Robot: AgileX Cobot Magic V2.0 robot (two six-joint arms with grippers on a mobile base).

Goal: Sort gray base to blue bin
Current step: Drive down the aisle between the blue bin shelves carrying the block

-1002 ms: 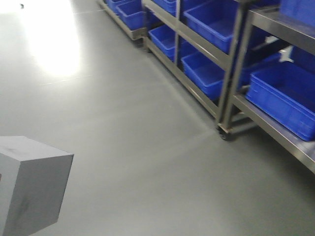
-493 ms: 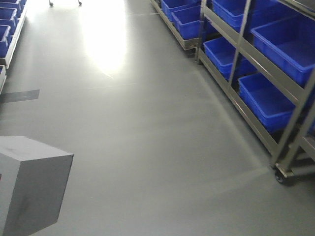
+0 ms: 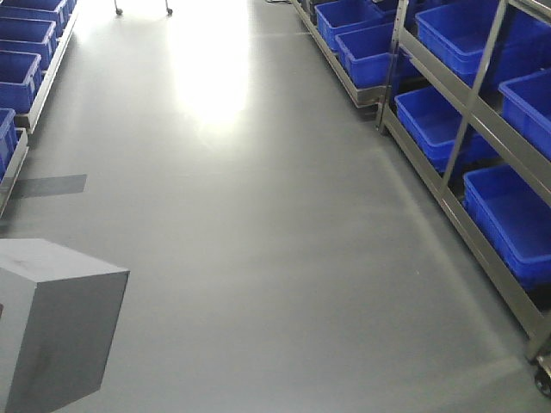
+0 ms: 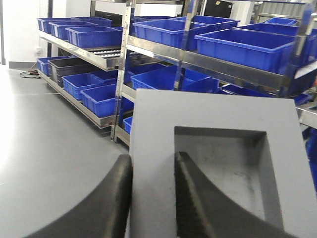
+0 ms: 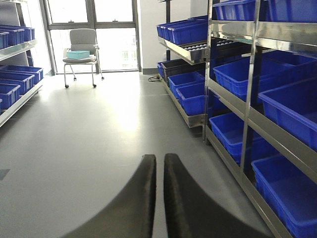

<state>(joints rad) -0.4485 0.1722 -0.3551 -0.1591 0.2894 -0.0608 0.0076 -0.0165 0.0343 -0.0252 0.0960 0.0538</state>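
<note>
The gray base (image 4: 218, 124) fills the left wrist view, its square recess facing the camera. My left gripper (image 4: 152, 161) is shut on its left wall, one finger outside and one inside the recess. The same gray base (image 3: 52, 323) shows at the lower left of the front view, held above the floor. My right gripper (image 5: 159, 161) is shut with nothing between its fingers, over bare floor. Blue bins (image 3: 516, 219) sit on the rack at the right of the front view, and a blue bin (image 4: 245, 47) rests on the shelf behind the base.
Steel racks (image 3: 456, 146) with several blue bins line the right side of the aisle, and a low rack (image 3: 26, 60) with more lines the left. A chair (image 5: 81, 47) carrying a teal box stands by the far windows. The gray floor (image 3: 258, 215) runs between.
The front view has swung left: the right-hand racks slid toward the right edge and the left row of bins came into view. The gray base stays in the same place in the frame.
</note>
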